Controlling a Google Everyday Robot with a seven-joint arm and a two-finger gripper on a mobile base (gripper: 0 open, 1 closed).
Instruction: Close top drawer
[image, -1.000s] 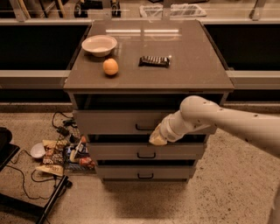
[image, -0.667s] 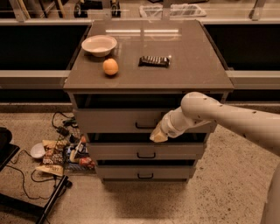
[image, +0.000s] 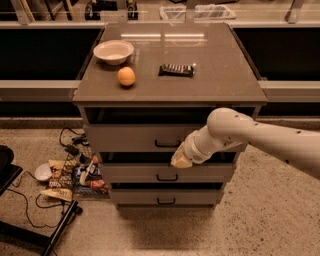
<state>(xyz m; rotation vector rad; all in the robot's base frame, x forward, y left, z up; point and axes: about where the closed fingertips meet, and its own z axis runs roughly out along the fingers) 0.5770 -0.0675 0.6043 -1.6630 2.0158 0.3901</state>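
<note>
Now, jaws at top drawer (image: 125, 137) front, ajar

Lab — floor cables (image: 69, 141), jaws at top drawer (image: 127, 138)

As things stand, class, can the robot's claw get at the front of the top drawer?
Probably yes. The claw hangs at the front of the top drawer, low and just right of its handle, and nothing stands between them.

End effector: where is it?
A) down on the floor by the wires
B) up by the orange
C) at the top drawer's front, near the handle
C: the end effector is at the lower edge of the top drawer, just below and right of its handle.
</note>
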